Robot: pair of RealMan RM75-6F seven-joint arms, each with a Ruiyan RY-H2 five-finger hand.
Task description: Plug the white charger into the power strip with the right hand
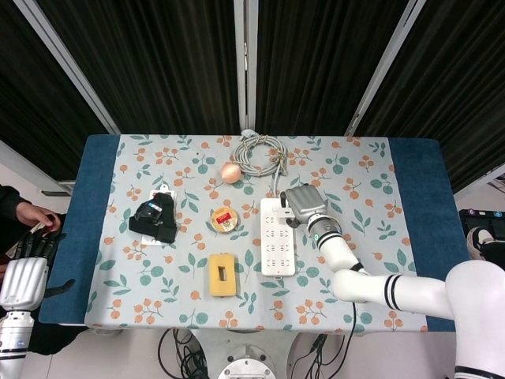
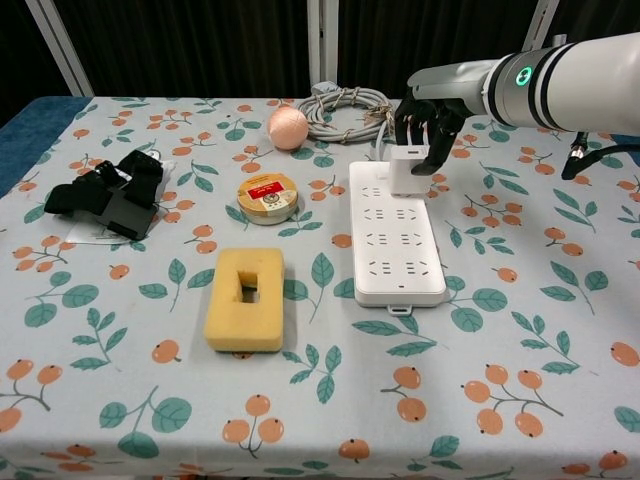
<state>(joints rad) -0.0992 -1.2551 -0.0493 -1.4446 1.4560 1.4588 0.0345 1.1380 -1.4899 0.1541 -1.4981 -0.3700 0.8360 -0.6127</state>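
The white power strip (image 2: 396, 234) (image 1: 278, 237) lies lengthwise on the flowered cloth, right of centre. The white charger (image 2: 407, 170) stands upright on the strip's far end. My right hand (image 2: 426, 122) (image 1: 302, 202) reaches it from the right and grips it between its dark fingers. In the head view the charger shows between the fingertips. My left hand (image 1: 24, 272) hangs off the table's left edge, fingers extended side by side, holding nothing; the chest view does not show it.
A coiled grey cable (image 2: 343, 104) lies behind the strip, a peach ball (image 2: 288, 127) to its left. A round tin (image 2: 267, 195), a yellow sponge block (image 2: 244, 299) and a black device (image 2: 108, 197) sit left of the strip. A person's hand (image 1: 31, 215) shows at far left.
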